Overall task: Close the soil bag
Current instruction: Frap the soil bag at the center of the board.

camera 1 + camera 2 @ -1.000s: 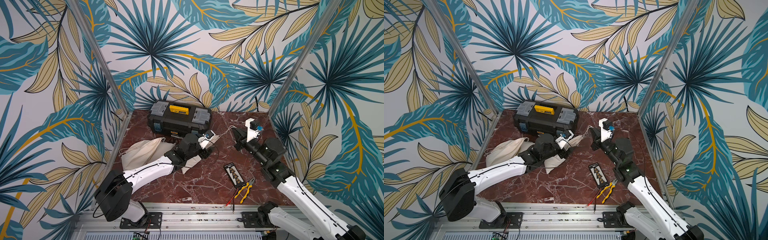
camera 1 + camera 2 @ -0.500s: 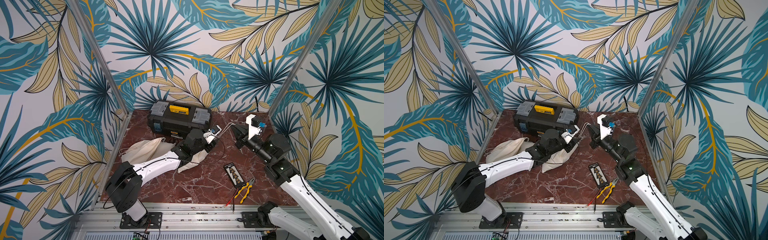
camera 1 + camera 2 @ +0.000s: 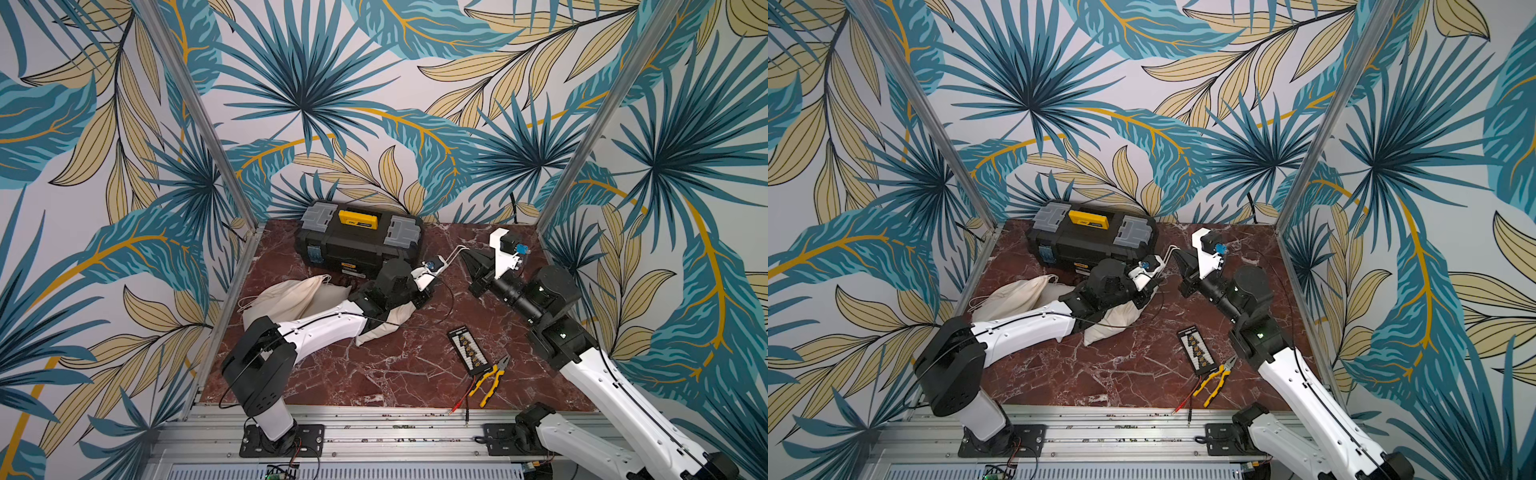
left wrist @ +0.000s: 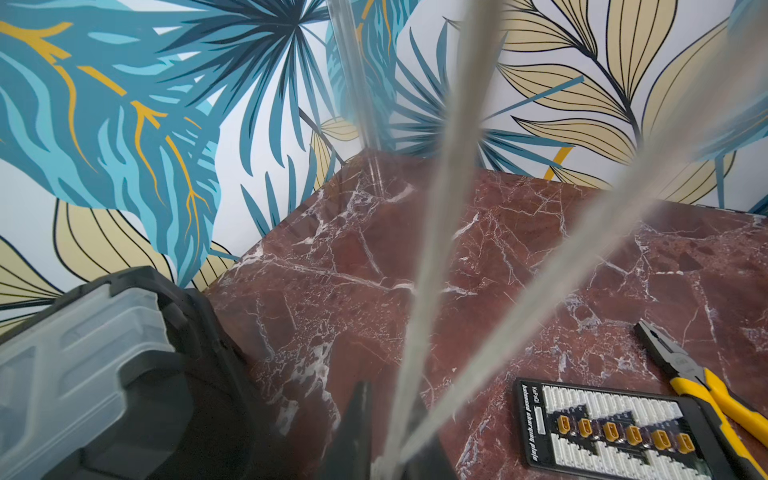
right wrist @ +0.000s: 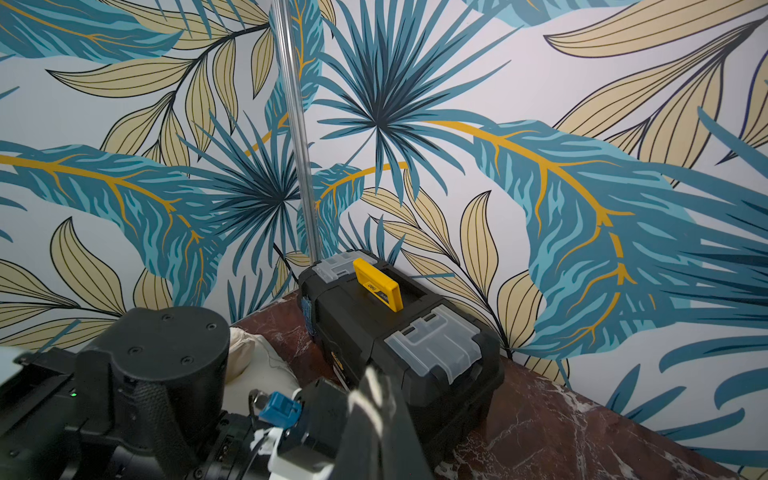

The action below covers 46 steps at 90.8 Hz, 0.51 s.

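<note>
Cream cloth bag (image 3: 291,293) lies near the table's (image 3: 374,374) left edge, under your left arm. Left tool (image 3: 444,262) is still closing on its cord; right tool (image 3: 466,254) pinches it. Anchor with the left and draw the right steadily toward the right edge; avoid jerking.

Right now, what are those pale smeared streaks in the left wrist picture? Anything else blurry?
Left wrist view: the streaks look like the drawstring, too near the lens to focus; the pliers are sharp. Right wrist view: the close-up right gripper is blurred. Top views: evenly lit, crisp.
</note>
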Each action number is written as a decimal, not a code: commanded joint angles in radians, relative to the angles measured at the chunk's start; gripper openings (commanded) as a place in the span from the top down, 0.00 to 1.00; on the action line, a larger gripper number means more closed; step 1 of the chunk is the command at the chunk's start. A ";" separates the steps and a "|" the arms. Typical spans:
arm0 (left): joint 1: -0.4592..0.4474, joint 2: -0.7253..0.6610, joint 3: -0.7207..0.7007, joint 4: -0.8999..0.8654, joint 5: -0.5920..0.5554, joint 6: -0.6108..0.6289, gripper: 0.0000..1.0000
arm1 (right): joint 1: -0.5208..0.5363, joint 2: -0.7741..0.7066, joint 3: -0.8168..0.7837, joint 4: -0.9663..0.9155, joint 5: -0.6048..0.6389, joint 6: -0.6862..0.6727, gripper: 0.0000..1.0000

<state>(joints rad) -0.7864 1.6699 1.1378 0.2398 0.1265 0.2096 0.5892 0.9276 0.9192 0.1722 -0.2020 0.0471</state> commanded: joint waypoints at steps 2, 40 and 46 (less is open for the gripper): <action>0.002 0.035 -0.011 -0.035 -0.050 -0.018 0.88 | 0.003 -0.041 0.023 0.014 0.046 -0.020 1.00; -0.047 0.193 -0.029 -0.210 -0.546 -0.069 0.91 | 0.002 -0.209 0.019 -0.016 0.264 -0.077 1.00; -0.047 0.225 -0.006 -0.271 -0.609 -0.092 0.91 | 0.002 -0.245 0.008 -0.011 0.317 -0.097 1.00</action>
<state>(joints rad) -0.8677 1.7874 1.1603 0.2790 -0.2314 0.1692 0.5919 0.8089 0.8989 -0.0696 -0.0132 -0.0124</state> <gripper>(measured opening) 0.090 0.066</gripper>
